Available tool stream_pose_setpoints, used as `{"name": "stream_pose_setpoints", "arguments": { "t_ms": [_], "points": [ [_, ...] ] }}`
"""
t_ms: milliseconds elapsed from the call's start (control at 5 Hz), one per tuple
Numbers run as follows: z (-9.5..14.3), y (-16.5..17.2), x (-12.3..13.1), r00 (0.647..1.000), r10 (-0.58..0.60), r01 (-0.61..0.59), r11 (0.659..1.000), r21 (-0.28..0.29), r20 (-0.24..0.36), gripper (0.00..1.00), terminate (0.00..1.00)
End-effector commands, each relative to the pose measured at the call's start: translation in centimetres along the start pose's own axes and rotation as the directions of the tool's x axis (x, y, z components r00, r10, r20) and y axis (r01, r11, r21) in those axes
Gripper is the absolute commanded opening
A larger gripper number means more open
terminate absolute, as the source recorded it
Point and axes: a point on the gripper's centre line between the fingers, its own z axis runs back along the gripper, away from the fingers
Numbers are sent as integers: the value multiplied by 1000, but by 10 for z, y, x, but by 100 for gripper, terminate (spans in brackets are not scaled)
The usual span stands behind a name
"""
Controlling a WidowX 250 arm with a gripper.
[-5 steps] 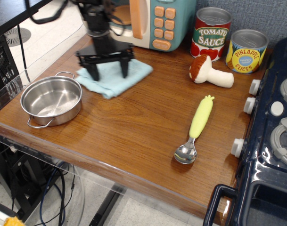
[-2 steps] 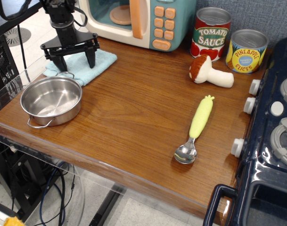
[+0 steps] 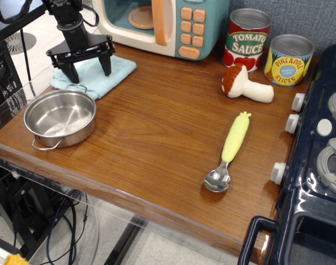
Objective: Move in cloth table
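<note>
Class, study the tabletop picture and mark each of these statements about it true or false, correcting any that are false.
1. The cloth lies at the table's far left corner, just behind the steel pot. True.
2. The spoon rests inside the pot. False: it lies on the bare wood near the toy stove, and the pot is empty.
3. The end effector is open, its fingers spread over the cloth. True.
4. The mushroom toy stands on top of the tomato sauce can. False: it lies on the table in front of the can.
5. Both cans are tipped over. False: both stand upright.
</note>
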Motion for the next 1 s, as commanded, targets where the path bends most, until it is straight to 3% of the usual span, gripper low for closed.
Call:
{"name": "stream_pose_setpoints", "arguments": {
  "t_ms": [0, 400, 800],
  "points": [
    [48, -12, 17, 998, -21, 22, 999, -25, 60, 100, 0],
    [86, -22, 10, 991, -24, 33, 997, -70, 128, 100, 0],
    [96, -24, 3, 991, -53, 59, 997, -47, 121, 100, 0]
  ]
}}
